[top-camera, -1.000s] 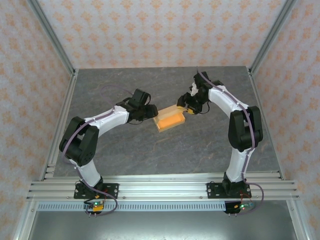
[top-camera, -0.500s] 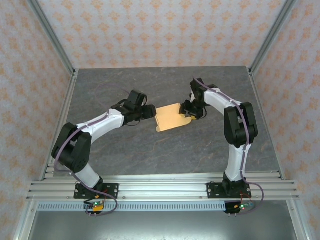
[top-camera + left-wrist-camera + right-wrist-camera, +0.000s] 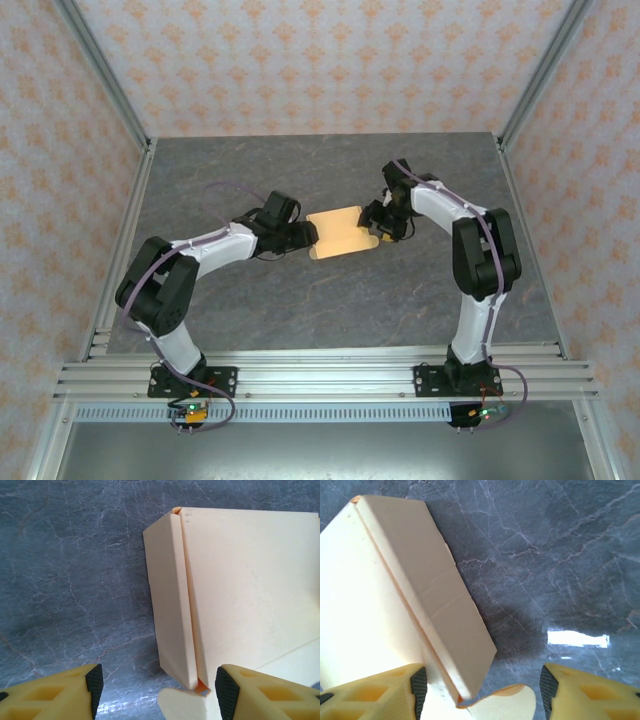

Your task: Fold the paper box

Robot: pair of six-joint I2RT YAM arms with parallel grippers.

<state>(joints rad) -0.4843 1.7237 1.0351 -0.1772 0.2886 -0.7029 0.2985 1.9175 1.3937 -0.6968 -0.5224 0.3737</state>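
Observation:
The paper box lies in the middle of the table, pale tan side up, partly folded. My left gripper is at its left end, my right gripper at its right end. In the left wrist view the box shows a narrow side flap folded up, with a rounded tab near my open left gripper; its pads are wide apart and not pressing the card. In the right wrist view the box has a long side flap raised, its corner between the spread fingers of my open right gripper.
The grey marbled tabletop is bordered by aluminium frame rails along the near edge and by patterned walls on three sides. Bare table lies in front of and behind the box.
The box went from showing its orange inside to lying pale side up, shifted slightly toward the back. Both grippers stayed at its ends; the left jaws widened a little.

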